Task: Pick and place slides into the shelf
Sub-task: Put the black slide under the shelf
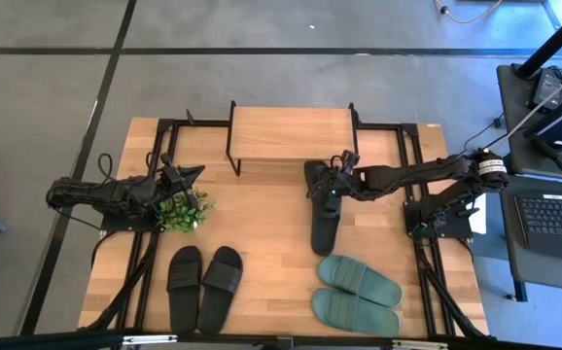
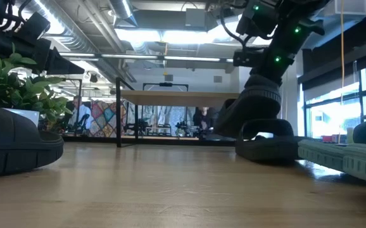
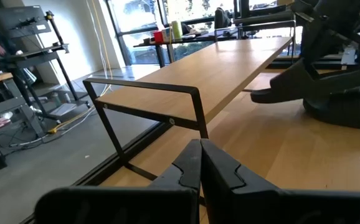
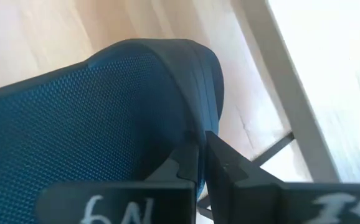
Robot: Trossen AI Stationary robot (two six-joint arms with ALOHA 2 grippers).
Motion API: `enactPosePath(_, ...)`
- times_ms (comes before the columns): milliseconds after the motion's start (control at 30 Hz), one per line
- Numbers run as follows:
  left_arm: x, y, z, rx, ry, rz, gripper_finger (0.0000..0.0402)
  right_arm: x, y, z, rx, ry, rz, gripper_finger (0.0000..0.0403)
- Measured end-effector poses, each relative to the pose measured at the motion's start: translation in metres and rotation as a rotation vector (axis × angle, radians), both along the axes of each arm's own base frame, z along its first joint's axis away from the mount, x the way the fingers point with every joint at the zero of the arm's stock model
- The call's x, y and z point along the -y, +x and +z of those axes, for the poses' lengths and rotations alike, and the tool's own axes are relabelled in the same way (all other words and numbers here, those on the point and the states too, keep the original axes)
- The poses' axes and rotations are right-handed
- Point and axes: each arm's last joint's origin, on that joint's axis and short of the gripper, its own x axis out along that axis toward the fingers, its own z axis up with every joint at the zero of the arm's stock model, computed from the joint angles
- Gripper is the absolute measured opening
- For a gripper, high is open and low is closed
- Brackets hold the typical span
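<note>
The shelf [image 1: 292, 133] top is left bare, and open bench [image 1: 262, 209] is found between the plant [image 1: 184, 210] and the black slides [image 1: 322, 209] lying right of centre. The front strip is blocked by a black pair [image 1: 203, 285] and a green pair [image 1: 356, 294], with a gap kept between them.

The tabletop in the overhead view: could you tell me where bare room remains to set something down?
Free: the strip between the plant and the right gripper, before the shelf; also between the black pair and green pair. Crowded: around the right gripper's black slide.
</note>
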Motion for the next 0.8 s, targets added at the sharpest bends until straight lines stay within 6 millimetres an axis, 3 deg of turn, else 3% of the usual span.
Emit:
enactPosePath(400, -0.0006, -0.0008, -0.0016, -0.02, 0.006, 0.028, 0.0, 0.0067, -0.0044, -0.0019, -0.054, -0.003, -0.012, 0.0014)
enactPosePath(633, -0.0006, -0.0008, -0.0016, -0.019, 0.006, 0.027, 0.0, 0.0065, -0.0047, -0.0021, -0.04, 0.015, -0.03, 0.007)
enactPosePath(800, -0.0006, -0.0008, -0.0016, -0.019, 0.006, 0.027, 0.0, 0.0064, -0.005, -0.0022, -0.03, 0.023, -0.048, 0.0083)
